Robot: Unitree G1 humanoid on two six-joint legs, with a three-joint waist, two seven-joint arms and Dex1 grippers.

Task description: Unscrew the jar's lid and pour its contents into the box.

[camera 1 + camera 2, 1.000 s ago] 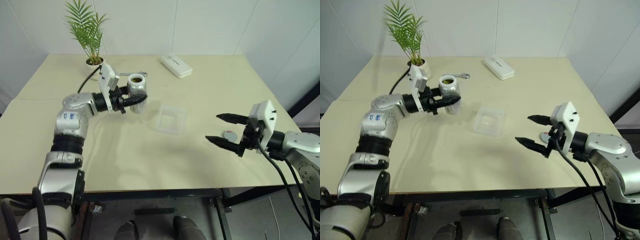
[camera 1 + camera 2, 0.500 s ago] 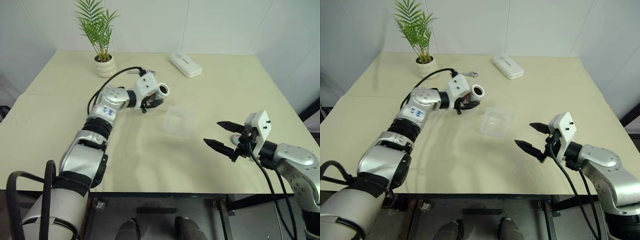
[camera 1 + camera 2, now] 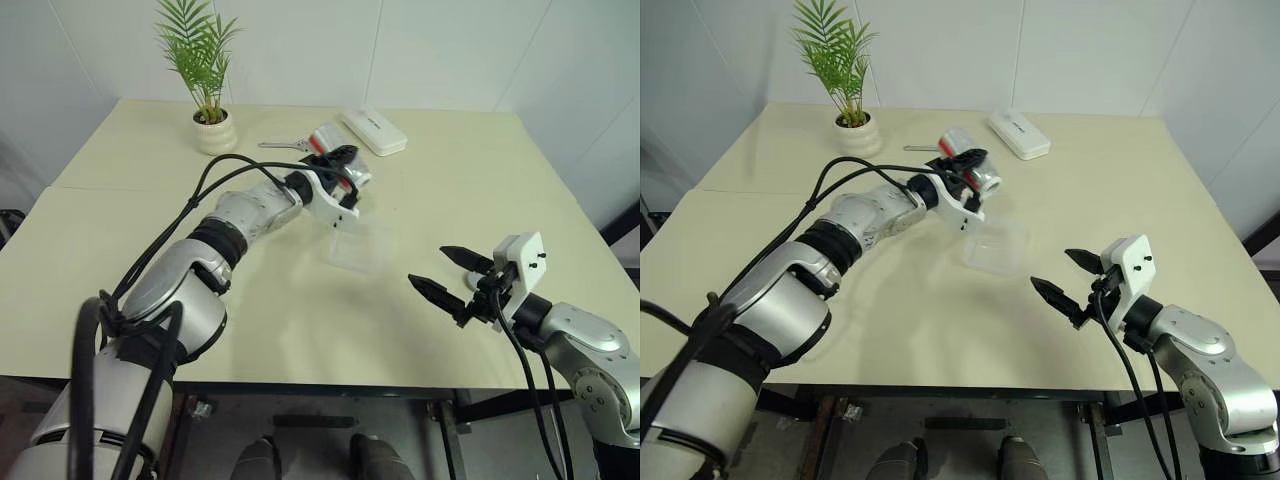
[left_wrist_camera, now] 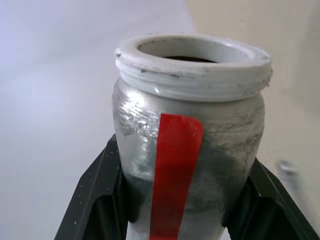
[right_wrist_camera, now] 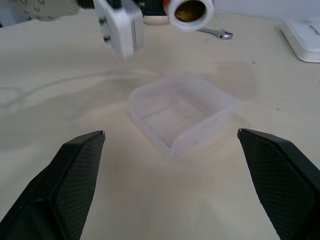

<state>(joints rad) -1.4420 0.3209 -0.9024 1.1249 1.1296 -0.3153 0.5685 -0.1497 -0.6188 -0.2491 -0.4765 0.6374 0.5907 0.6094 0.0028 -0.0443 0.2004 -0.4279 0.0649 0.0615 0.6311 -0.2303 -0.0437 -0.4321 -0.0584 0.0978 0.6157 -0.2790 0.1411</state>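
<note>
Above the far edge of the box (image 3: 358,246): jar (image 3: 341,172), lidless, clamped in left gripper (image 3: 337,165); earlier upright and left of box, now tipped on its side, mouth toward right gripper (image 3: 451,274), whose fingers stand wide apart, empty. Right wrist view shows brown contents (image 5: 189,10) inside; left wrist view, red tape strip (image 4: 172,170).

Bare lab-like room: plain white walls (image 3: 300,50), beige table (image 3: 120,220), potted plant (image 3: 205,90)
</note>
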